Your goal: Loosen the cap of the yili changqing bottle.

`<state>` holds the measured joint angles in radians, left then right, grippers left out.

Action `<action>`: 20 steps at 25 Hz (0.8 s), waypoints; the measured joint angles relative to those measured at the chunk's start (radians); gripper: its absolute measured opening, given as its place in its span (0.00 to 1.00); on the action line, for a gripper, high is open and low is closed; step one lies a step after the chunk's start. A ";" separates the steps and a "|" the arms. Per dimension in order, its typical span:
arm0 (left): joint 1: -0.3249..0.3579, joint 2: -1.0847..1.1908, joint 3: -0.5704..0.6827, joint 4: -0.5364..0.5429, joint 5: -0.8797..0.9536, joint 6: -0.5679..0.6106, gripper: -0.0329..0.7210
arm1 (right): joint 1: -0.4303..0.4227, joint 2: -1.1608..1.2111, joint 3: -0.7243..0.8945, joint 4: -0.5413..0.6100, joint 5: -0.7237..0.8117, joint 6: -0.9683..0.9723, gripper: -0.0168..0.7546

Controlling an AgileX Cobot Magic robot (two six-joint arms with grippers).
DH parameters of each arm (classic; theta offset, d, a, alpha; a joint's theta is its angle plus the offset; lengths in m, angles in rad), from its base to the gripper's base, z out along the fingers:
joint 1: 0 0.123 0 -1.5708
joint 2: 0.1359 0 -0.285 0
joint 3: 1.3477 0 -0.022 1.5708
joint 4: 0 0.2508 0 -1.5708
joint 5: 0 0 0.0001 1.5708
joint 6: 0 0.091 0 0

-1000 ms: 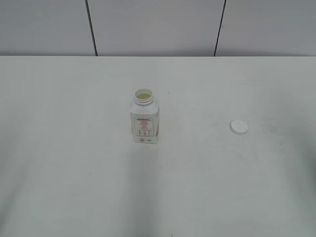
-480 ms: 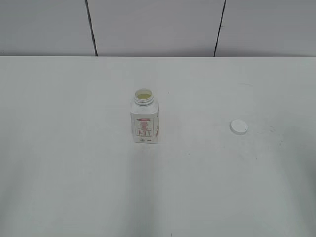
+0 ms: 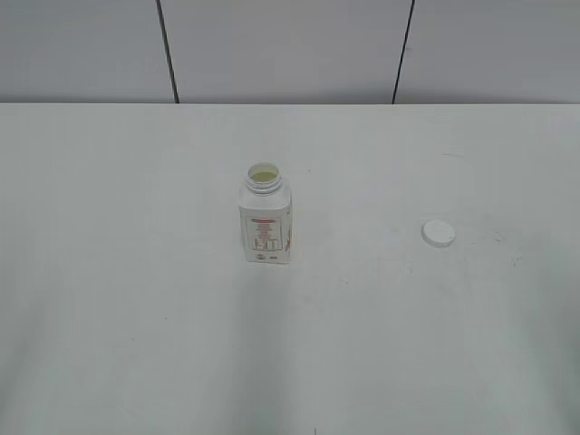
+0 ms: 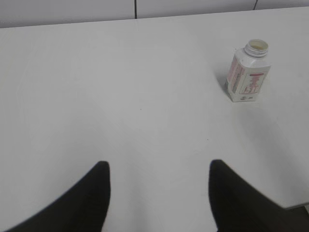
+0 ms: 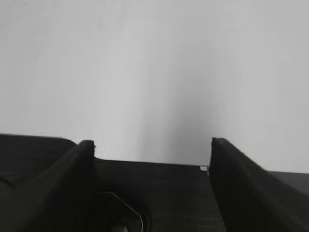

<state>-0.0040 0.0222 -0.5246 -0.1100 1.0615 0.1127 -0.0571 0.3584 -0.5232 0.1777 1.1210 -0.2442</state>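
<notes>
The yili changqing bottle stands upright near the table's middle, neck open, no cap on it. It also shows in the left wrist view at the upper right. The white cap lies flat on the table well to the bottle's right. No gripper shows in the exterior view. My left gripper is open and empty, well above bare table, far from the bottle. My right gripper is open and empty above bare table; neither bottle nor cap shows in its view.
The white table runs to a grey panelled wall at the back. A table edge shows at the lower right of the left wrist view.
A faint shadow at the right edge of the exterior view has faded. The bottle and cap have not moved.
</notes>
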 joint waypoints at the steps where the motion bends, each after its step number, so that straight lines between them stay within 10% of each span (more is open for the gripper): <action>1: 0.000 0.000 0.000 0.000 0.000 0.000 0.63 | 0.000 -0.027 0.004 0.000 -0.002 0.002 0.77; 20: 0.000 -0.030 0.000 -0.001 0.000 0.000 0.76 | 0.000 -0.366 0.008 -0.007 -0.017 0.014 0.77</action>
<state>-0.0040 -0.0076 -0.5246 -0.1110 1.0614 0.1127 -0.0571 -0.0079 -0.5153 0.1704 1.1038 -0.2299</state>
